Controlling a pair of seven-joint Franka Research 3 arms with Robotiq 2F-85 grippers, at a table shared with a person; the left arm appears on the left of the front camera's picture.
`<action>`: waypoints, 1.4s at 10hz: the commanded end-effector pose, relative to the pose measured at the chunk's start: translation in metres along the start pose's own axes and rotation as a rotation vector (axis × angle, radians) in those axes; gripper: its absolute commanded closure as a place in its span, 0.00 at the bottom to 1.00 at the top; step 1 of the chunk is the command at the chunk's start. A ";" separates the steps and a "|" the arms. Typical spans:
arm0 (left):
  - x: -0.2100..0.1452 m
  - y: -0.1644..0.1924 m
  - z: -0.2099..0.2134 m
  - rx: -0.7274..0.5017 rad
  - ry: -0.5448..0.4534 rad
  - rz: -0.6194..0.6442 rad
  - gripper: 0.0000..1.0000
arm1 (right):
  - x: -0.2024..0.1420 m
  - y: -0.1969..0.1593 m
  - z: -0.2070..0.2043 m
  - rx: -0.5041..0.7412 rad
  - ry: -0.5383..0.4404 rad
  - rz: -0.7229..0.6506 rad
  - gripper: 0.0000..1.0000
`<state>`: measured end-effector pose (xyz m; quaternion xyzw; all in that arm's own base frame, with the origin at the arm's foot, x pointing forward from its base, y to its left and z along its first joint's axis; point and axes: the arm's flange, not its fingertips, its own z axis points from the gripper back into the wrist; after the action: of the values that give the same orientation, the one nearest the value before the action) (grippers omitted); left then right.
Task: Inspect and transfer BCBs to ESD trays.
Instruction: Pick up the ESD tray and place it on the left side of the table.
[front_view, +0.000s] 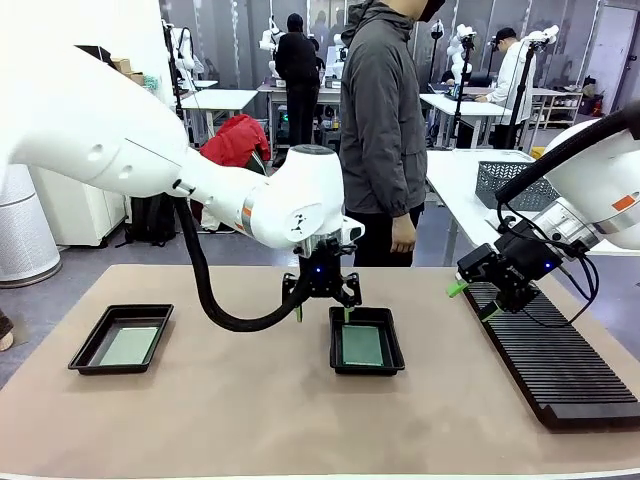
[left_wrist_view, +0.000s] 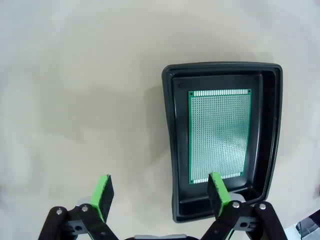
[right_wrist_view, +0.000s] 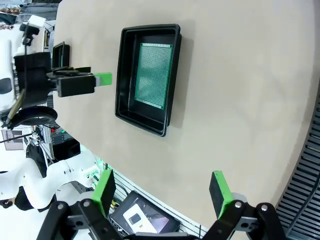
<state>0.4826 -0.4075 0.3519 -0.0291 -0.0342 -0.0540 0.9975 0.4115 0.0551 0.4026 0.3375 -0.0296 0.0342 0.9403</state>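
Two black ESD trays lie on the tan mat, and each holds one green BCB. The middle tray (front_view: 367, 366) carries a board (front_view: 362, 345); the left tray (front_view: 86, 352) carries another (front_view: 129, 346). My left gripper (front_view: 322, 314) hangs open just above the middle tray's left rim and holds nothing. In the left wrist view the tray (left_wrist_view: 170, 150) and its board (left_wrist_view: 219, 132) lie right of centre, with one finger of my left gripper (left_wrist_view: 161, 194) over the tray's near rim. My right gripper (front_view: 473, 300) is open and empty above the rack's far end. The right wrist view shows my right gripper (right_wrist_view: 162, 192), the middle tray (right_wrist_view: 125, 75) and its board (right_wrist_view: 154, 75).
A long black ribbed rack (front_view: 555, 360) lies along the mat's right side. A person in a grey jacket (front_view: 383, 130) stands at the far edge, hands down. The left arm's black cable loops low over the mat (front_view: 230, 315) between the two trays.
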 end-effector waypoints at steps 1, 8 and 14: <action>0.008 -0.008 -0.012 0.026 -0.026 0.015 0.00 | 0.000 0.001 0.000 -0.002 -0.009 -0.016 0.00; 0.018 -0.010 -0.049 0.039 -0.024 0.034 0.00 | 0.000 0.001 0.000 -0.002 -0.009 -0.016 0.00; 0.019 -0.007 -0.051 0.018 0.015 0.007 0.00 | 0.000 0.001 0.000 -0.002 -0.009 -0.016 0.00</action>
<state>0.5046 -0.4206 0.3033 -0.0196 -0.0275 -0.0514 0.9981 0.4115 0.0547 0.4026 0.3374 -0.0298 0.0338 0.9403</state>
